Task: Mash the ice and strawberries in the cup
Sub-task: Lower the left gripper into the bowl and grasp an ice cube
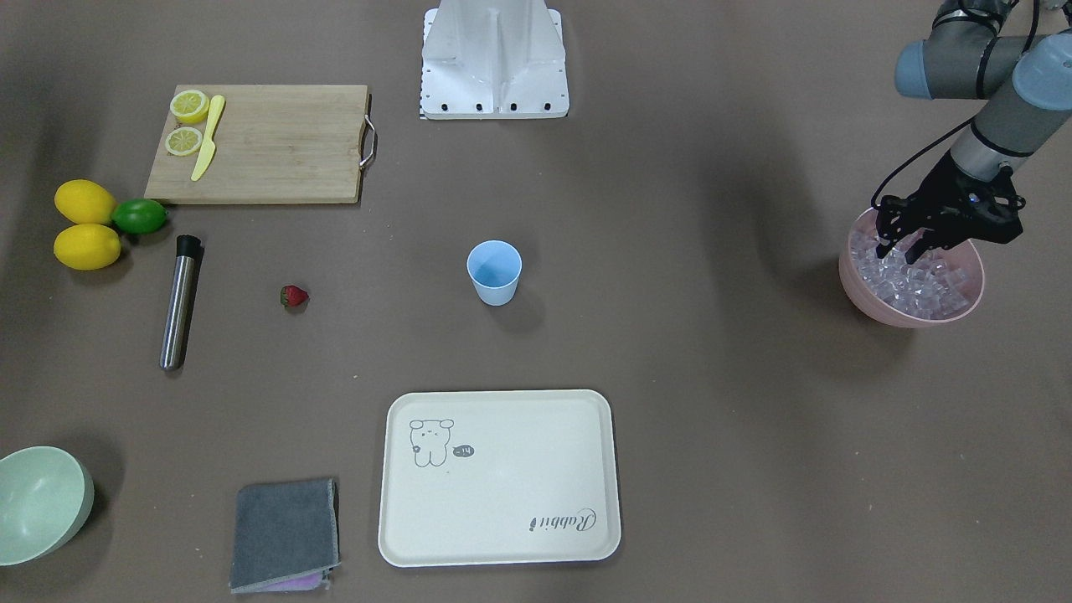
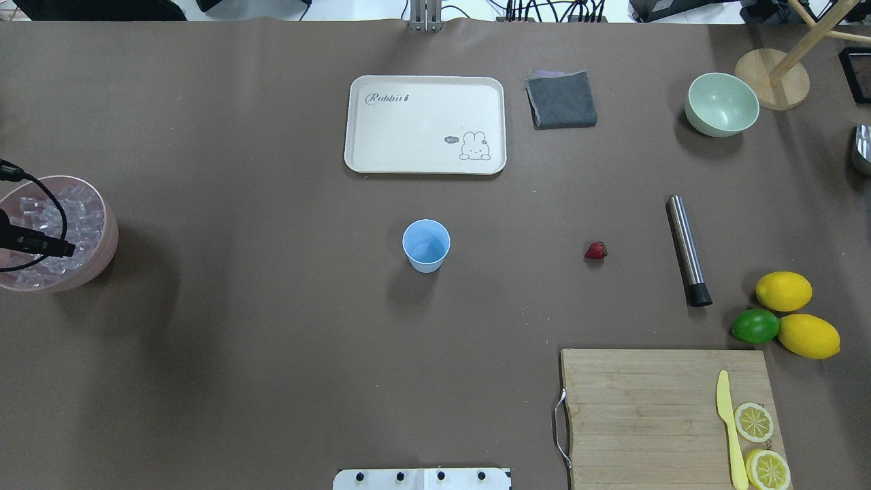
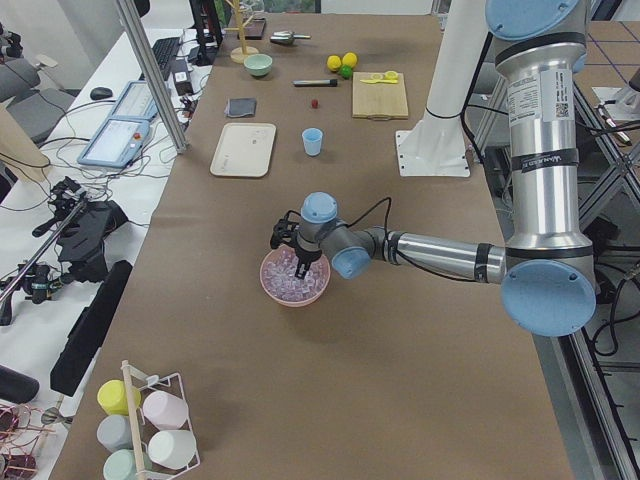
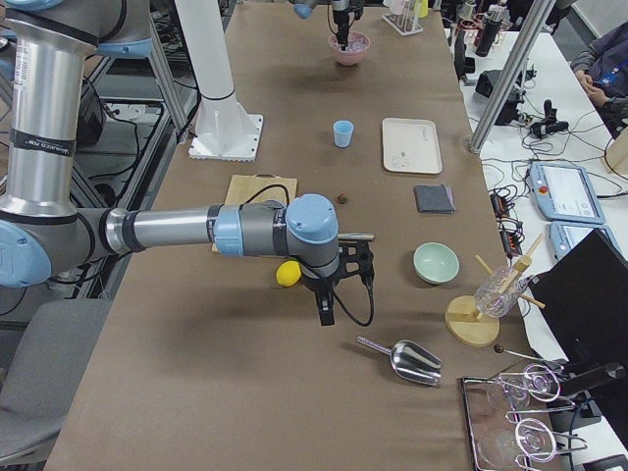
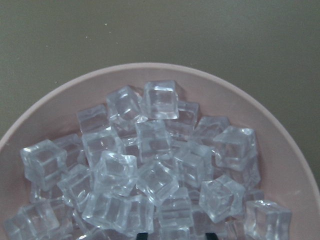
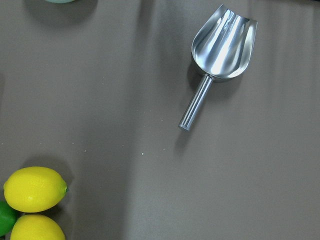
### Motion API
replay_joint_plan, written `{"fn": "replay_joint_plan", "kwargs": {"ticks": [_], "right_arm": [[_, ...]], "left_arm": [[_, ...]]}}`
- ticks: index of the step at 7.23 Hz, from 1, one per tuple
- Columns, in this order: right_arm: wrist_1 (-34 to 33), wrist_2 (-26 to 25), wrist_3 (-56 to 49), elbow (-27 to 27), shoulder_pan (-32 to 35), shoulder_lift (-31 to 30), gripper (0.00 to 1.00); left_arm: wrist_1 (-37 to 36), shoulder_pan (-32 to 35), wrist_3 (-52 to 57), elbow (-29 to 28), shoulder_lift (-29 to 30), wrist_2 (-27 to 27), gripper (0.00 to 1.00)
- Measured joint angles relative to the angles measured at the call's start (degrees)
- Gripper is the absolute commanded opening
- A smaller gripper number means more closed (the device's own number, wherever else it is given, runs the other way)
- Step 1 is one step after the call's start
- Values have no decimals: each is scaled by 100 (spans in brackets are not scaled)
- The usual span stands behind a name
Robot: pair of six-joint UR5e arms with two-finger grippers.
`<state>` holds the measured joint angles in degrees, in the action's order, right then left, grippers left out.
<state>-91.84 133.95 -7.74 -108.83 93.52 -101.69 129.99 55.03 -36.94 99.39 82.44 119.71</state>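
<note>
The light-blue cup (image 1: pixel 494 272) stands upright and alone mid-table; it also shows in the overhead view (image 2: pixel 426 245). The small red strawberry (image 1: pixel 294 296) lies on the table apart from it. Clear ice cubes (image 1: pixel 917 280) fill a pink bowl (image 1: pixel 913 320) at the table's end. My left gripper (image 1: pixel 902 248) is partly open and closing, pointing down, its fingertips at the ice surface; the left wrist view shows the ice (image 5: pixel 150 165) close up between them. My right gripper (image 4: pixel 325 312) hangs over bare table near the lemons; it is wide open.
A steel muddler (image 1: pixel 178 306), a cutting board (image 1: pixel 276 142) with lemon halves and a yellow knife, two lemons and a lime (image 1: pixel 140 216) lie on the right arm's side. A cream tray (image 1: pixel 498 477), grey cloth (image 1: pixel 285 532), green bowl (image 1: pixel 38 502) and metal scoop (image 6: pixel 220 50) lie farther off.
</note>
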Motion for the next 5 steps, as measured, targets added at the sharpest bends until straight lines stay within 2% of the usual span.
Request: {"fn": "replay_joint_plan", "kwargs": {"ticks": [1,2,5], "right_arm": [[0,0,-1,1,0,-2,100],[0,0,-7,1,0,-5,100],[0,0,-16,-3,0,-8,100]], "left_arm": [[0,-26,-1,-4,0,0,29],[0,-48,-1,-4,-1,0,0],[-16,11,13,172,-40,106,0]]}}
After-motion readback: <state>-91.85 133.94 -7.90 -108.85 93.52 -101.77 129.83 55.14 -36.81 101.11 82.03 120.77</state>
